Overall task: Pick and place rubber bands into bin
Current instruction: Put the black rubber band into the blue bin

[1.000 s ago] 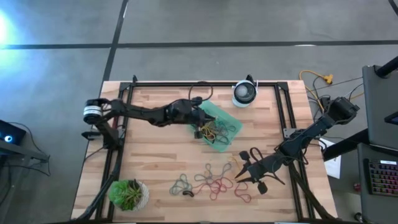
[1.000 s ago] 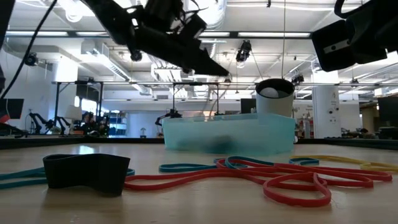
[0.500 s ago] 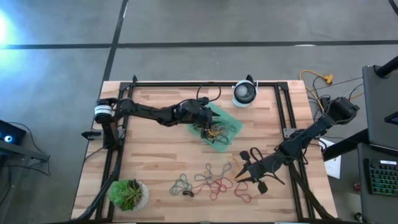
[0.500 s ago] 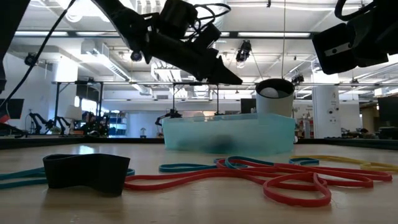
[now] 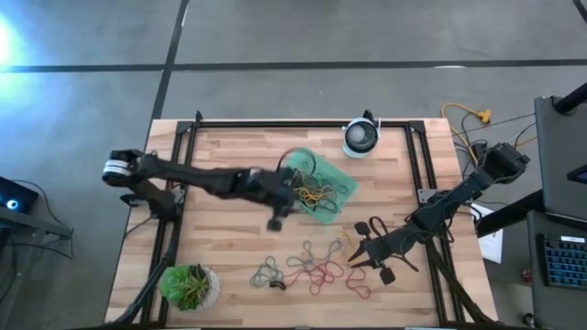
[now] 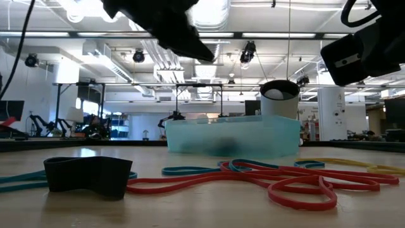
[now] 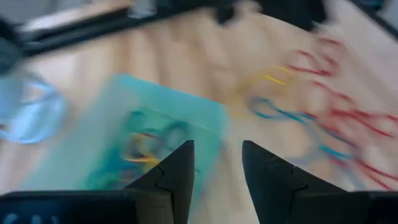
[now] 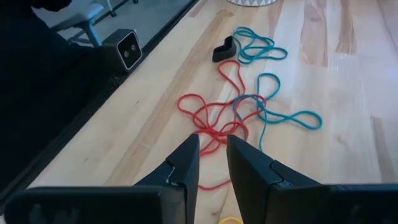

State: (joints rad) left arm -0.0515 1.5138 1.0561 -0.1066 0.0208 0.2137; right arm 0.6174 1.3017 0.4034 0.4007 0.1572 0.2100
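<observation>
Now left pincer (image 5: 278, 223) hangs open, probably empty (blurred), beside bin (image 5: 341, 172); go low onto one rubber band (image 5: 312, 271). Right pincer (image 5: 351, 263) nearly closed, near pile.

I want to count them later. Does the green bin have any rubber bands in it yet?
Yes, not empty: the bin holds a tangle of yellow and dark rubber bands; more rubber bands lie loose on the table.

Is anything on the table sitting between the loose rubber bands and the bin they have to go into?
Nothing visible does. In the high view the loose rubber bands lie on bare wood just in front of the bin, with open board between. The left gripper hovers by the bin's near-left edge, above the table; the right gripper waits beside the pile.
</observation>
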